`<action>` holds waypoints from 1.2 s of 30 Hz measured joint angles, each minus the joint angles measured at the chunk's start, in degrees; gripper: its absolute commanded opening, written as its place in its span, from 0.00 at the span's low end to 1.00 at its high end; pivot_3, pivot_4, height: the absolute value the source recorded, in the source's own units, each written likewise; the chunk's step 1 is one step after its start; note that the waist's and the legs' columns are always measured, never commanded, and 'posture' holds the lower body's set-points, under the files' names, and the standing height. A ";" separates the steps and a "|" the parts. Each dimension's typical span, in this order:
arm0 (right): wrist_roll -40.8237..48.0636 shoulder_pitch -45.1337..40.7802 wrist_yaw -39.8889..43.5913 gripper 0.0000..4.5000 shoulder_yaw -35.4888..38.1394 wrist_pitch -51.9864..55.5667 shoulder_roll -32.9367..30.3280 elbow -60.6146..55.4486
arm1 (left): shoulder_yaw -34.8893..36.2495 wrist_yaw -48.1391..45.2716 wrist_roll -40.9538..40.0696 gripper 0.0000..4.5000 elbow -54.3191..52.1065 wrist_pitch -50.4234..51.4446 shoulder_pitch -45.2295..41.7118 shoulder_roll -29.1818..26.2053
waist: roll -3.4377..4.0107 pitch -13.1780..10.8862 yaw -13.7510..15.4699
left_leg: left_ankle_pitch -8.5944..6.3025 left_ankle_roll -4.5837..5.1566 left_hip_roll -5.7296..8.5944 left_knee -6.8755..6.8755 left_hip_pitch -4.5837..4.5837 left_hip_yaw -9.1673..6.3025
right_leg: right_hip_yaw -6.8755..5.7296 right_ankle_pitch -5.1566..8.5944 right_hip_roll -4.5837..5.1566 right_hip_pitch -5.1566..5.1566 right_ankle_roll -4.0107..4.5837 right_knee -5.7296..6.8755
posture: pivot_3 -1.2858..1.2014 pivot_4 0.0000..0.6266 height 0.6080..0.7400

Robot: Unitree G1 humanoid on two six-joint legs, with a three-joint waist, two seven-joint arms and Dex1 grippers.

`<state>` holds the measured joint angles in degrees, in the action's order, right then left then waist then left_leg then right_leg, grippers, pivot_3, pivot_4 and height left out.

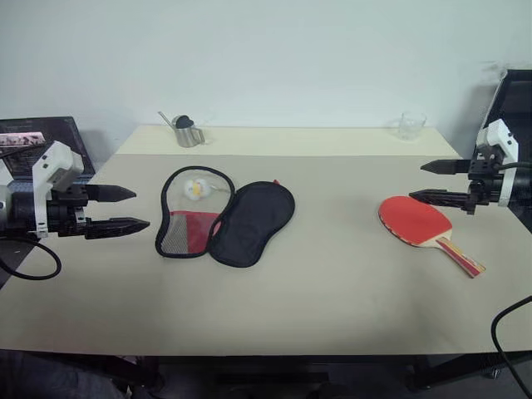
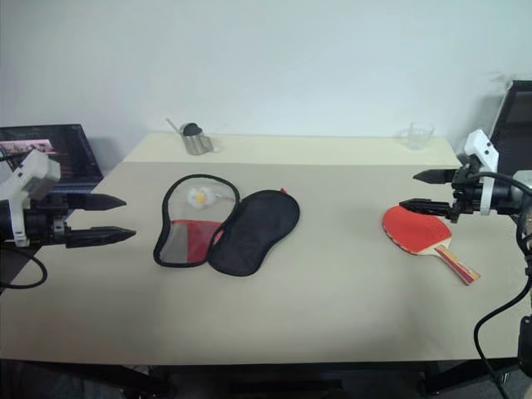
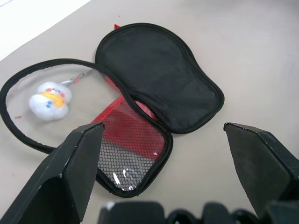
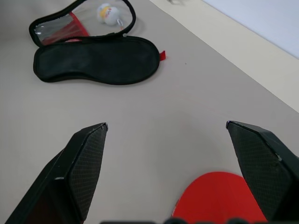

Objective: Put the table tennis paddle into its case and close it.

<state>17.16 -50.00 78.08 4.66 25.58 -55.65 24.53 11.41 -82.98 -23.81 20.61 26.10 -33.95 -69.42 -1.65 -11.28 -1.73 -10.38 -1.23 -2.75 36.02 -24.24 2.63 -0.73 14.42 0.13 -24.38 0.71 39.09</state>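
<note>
Left gripper [image 1: 116, 209] at 9 o'clock, jaws spread wide, nothing held, aimed at the case [image 1: 224, 214]. Right gripper [image 1: 434, 182] at 3 o'clock, also fully spread and empty, hovering just beside the table tennis paddle [image 1: 422, 225]. Paddle lies flat, red face up, handle toward 5 o'clock. Case sits unzipped at centre-left, both halves flat on the table [image 1: 332, 291], white plush charm [image 1: 194, 189] inside the clear half. Far edge: metal cup [image 1: 187, 131] at 11 o'clock, glass [image 1: 411, 125] at 1 o'clock.

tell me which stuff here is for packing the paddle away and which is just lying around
For the job:
- table tennis paddle, lying near the right hand
- case, unzipped and spread open near the left hand

Just lying about:
- metal cup
- clear glass
</note>
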 measured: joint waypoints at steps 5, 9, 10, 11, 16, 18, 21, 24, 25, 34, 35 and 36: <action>0.56 -0.03 -0.21 1.00 -0.35 0.01 1.66 -1.01 | 1.81 -0.22 -0.08 0.99 -1.33 1.45 2.61 -3.50 | -0.05 -0.02 -0.29 | -0.01 0.00 -0.04 -0.04 0.02 0.09 | 0.07 0.00 0.00 -0.04 0.00 0.00 | 0.52 0.24 1.00; 0.50 -0.91 0.41 1.00 -1.26 -0.17 2.60 -0.61 | 5.50 -0.09 -1.02 0.99 -3.85 3.37 7.50 -4.81 | -0.04 -0.02 -0.22 | -0.01 0.00 -0.06 -0.06 0.07 0.11 | 0.07 0.00 0.00 -0.05 0.01 0.03 | 0.52 0.24 1.00; 0.45 -1.54 0.42 1.00 -1.46 -0.35 3.10 -0.30 | 5.95 0.05 -1.26 0.99 -4.88 3.88 8.71 -4.76 | -0.04 -0.02 -0.18 | -0.01 0.00 -0.07 -0.04 0.07 0.11 | 0.07 0.00 0.00 -0.05 0.01 0.03 | 0.52 0.24 1.00; 0.36 -2.08 0.44 1.00 -1.53 -0.62 3.41 0.13 | 6.02 0.23 -1.48 0.99 -5.63 4.20 9.35 -4.63 | -0.04 -0.02 -0.12 | -0.01 0.00 -0.07 -0.03 0.08 0.11 | 0.07 0.00 0.00 -0.04 0.01 0.03 | 0.52 0.24 1.00; -0.07 -2.47 0.55 1.00 -1.51 -1.60 3.38 0.45 | 6.11 3.70 -1.65 0.99 -5.31 4.30 7.27 -2.28 | -0.05 -0.02 0.25 | -0.01 0.00 -0.05 -0.04 0.07 0.11 | 0.07 -0.01 0.03 -0.02 0.00 0.01 | 0.52 0.24 1.00; -0.06 -2.31 0.39 1.00 -1.34 -1.67 3.05 0.32 | 5.41 6.12 -1.19 0.99 -4.08 3.43 4.73 -0.09 | -0.05 -0.02 0.41 | -0.01 0.00 -0.03 -0.03 0.07 0.12 | 0.07 -0.02 0.03 0.00 -0.01 0.00 | 0.52 0.24 1.00; 0.01 -0.60 0.09 1.00 -0.35 -1.63 1.46 -1.03 | 3.48 10.52 0.84 0.99 0.39 1.69 1.91 4.27 | -0.05 -0.01 0.42 | -0.01 0.01 -0.02 -0.04 0.07 0.18 | 0.11 -0.03 0.03 0.00 -0.04 -0.01 | 0.52 0.24 1.00; 0.30 0.60 -0.99 1.00 0.88 -0.91 0.66 -2.43 | 2.20 16.07 3.46 0.99 8.20 -0.02 -0.17 8.70 | -0.06 -0.01 0.25 | -0.01 0.01 -0.03 -0.02 0.07 0.18 | 0.10 -0.05 0.02 0.00 -0.06 0.03 | 0.52 0.24 1.00; 0.53 1.28 -1.11 1.00 1.16 -0.27 0.00 -3.31 | 1.53 18.42 4.85 0.99 11.31 -0.63 -1.34 10.37 | -0.06 -0.01 0.18 | 0.00 0.01 -0.04 -0.02 0.08 0.18 | 0.11 -0.05 0.01 0.00 -0.06 0.03 | 0.52 0.24 1.00; 2.11 6.27 -2.37 1.00 2.56 3.83 -3.17 -8.80 | -3.28 28.84 10.63 0.99 22.81 -0.30 -7.18 20.74 | -0.15 0.01 0.15 | 0.00 0.00 0.02 0.04 0.05 0.21 | 0.14 -0.11 0.03 0.02 -0.16 0.00 | 0.52 0.24 1.00; 2.18 6.45 -2.50 1.00 2.95 4.05 -3.76 -9.35 | -3.53 29.89 11.18 0.99 23.39 0.15 -8.09 21.49 | -0.15 0.01 0.15 | 0.00 0.01 0.02 0.04 0.05 0.20 | 0.13 -0.11 0.03 0.03 -0.16 0.01 | 0.52 0.24 1.00; 2.21 6.56 -2.73 1.00 3.30 4.24 -4.47 -9.82 | -3.76 31.20 11.59 0.99 24.46 0.89 -9.26 22.32 | -0.16 0.02 0.18 | 0.00 0.00 0.02 0.04 0.07 0.20 | 0.13 -0.11 0.03 0.04 -0.16 0.01 | 0.52 0.24 1.00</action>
<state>19.37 -43.44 75.34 7.96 29.82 -60.12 14.71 7.65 -51.78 -12.22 45.07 26.99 -43.21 -47.10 -1.80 -11.26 -1.55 -10.39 -1.23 -2.73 36.06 -24.18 2.83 -0.60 14.30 0.16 -24.34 0.55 39.10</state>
